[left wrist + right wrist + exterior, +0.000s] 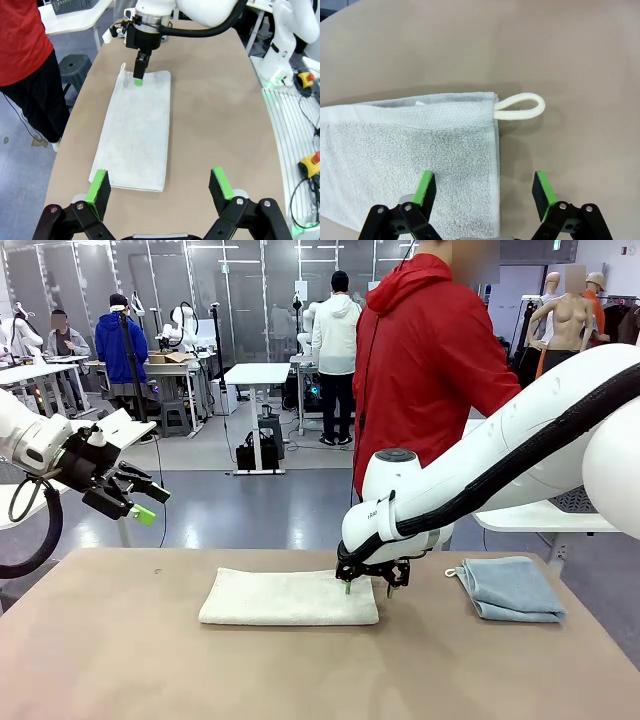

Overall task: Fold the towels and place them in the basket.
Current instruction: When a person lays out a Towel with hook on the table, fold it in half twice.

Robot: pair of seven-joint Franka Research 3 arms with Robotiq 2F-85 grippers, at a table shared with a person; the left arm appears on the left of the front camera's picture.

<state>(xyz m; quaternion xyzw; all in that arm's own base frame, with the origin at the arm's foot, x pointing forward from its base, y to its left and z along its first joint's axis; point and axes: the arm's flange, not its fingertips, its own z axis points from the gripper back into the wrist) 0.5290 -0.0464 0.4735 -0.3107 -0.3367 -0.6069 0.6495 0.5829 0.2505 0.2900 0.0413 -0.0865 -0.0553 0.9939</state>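
A cream-white towel (288, 598) lies folded in a long strip at the table's middle. My right gripper (370, 585) hangs low over its right end, open. In the right wrist view the gripper (485, 187) straddles the towel's (410, 150) side edge, one finger over cloth and one over bare table, with the white corner loop (520, 107) just ahead. A pale blue-grey towel (510, 587) lies folded at the right. My left gripper (140, 502) is raised at the far left, open and holding nothing. From the left wrist view it (160, 187) looks down the cream towel (137, 135). The dark mesh basket (75, 5) sits on a white side table.
A person in a red hooded jacket (430, 350) stands at the table's far side, behind my right arm. The white side table (545, 518) stands past the table's far right corner. Bare brown tabletop (150, 660) spreads left of and in front of the towels.
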